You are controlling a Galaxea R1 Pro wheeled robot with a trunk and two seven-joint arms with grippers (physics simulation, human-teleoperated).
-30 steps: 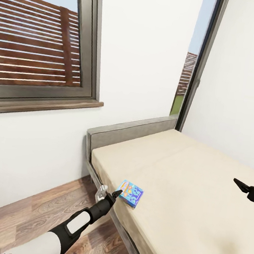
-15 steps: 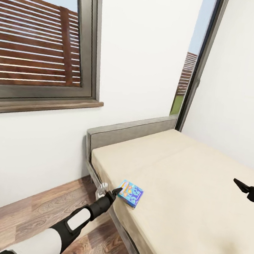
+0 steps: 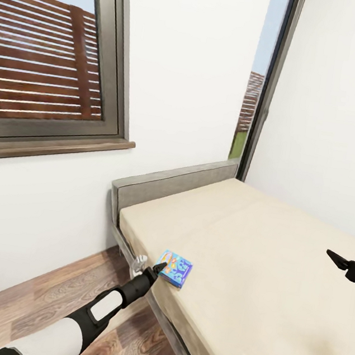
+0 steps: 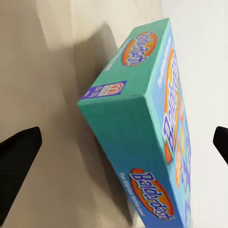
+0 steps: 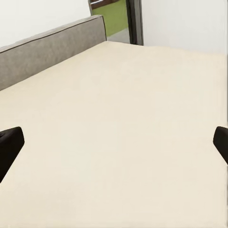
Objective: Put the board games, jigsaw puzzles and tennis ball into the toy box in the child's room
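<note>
The room has white walls (image 3: 197, 78) and a big window (image 3: 48, 52) with a dark frame. Brown slats show outside it. The floor (image 3: 42, 299) is wood planks.

The bed (image 3: 255, 267) is the biggest thing here. It has a beige top and a grey frame with a grey headboard (image 3: 171, 185) against the wall.

The left arm (image 3: 96, 315) is white and black and reaches from the floor side up to the bed edge. The left gripper (image 3: 156, 267) is at the near corner of the game box (image 3: 175, 268). In the left wrist view its two black fingers (image 4: 18, 164) are spread wide apart, one on each side of the box (image 4: 142, 133), and they do not touch it. It holds nothing.

The right gripper (image 3: 348, 266) hangs over the bed, well apart from the box. Its black fingers (image 5: 8, 145) are wide apart too, with only bare mattress between them.

The box lies flat near the bed's edge. It is small, blue and teal, with orange ovals and blue letters on it.
</note>
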